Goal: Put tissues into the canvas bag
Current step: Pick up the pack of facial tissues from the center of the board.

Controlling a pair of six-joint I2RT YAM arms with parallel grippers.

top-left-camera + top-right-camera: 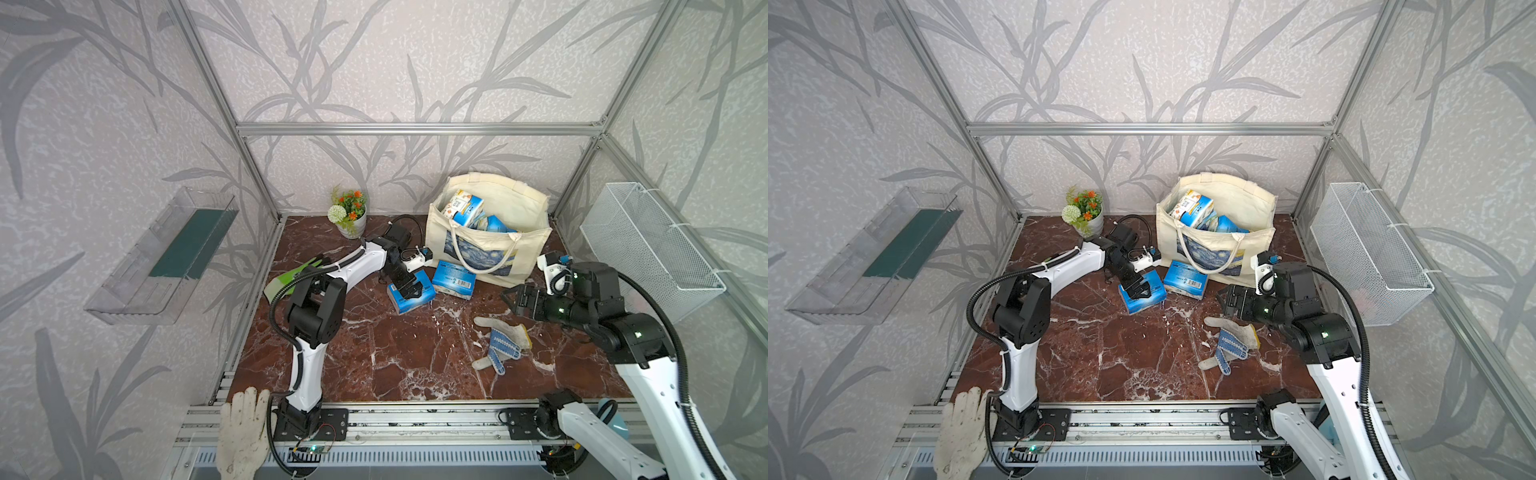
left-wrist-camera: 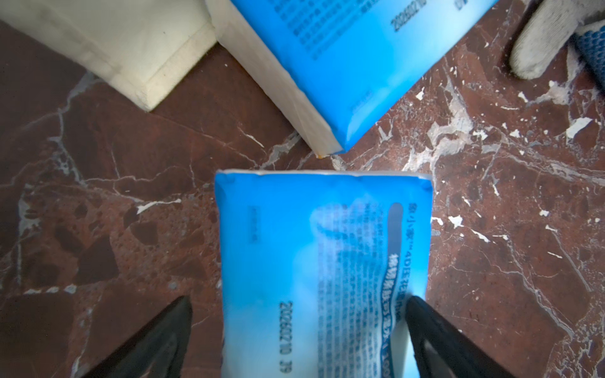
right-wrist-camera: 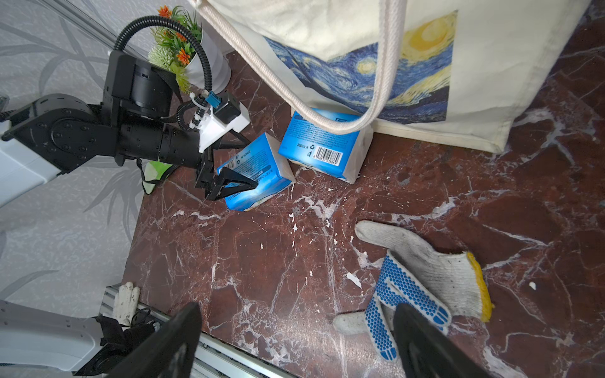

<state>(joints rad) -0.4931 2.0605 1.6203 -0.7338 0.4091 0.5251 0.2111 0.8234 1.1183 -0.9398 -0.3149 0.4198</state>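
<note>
- left gripper (image 1: 411, 291): jaws spread wide, down over the near tissue pack (image 1: 400, 306) and straddling it, not clamped.
- left wrist view: one finger (image 2: 157, 337) stands clear of the pack's side with bare table (image 2: 98, 196) between. The other finger (image 2: 435, 337) is right at the pack's opposite edge; can't tell if it touches.
- right gripper (image 1: 509, 302): jaws wide apart, nothing between them, held above the table near the dotted glove (image 1: 503, 340). Right wrist view shows both fingers over table and glove, no contact seen.
- near tissue pack: blue face up, lying on the table just in front of the canvas bag (image 1: 528, 249).
- second tissue pack (image 1: 454, 280): on the table, up against the bag's front, under the hanging rope handle (image 3: 327, 122). Its corner is close to the near pack, with a small gap between them.
- more tissue packs (image 1: 465, 208) sit inside the bag, poking above the rim.
- writing, near pack: printed code reads about "20260210" plus two characters. There are blocks of Chinese text, too blurred to read.
- writing, second pack: barcode (image 3: 327, 153) and a recycling mark beside it, plus small text I can't read. A similar date code is partly cut off in the left wrist view.
- bag: blue and yellow swirling night-sky print (image 3: 376, 75), no legible lettering.
</note>
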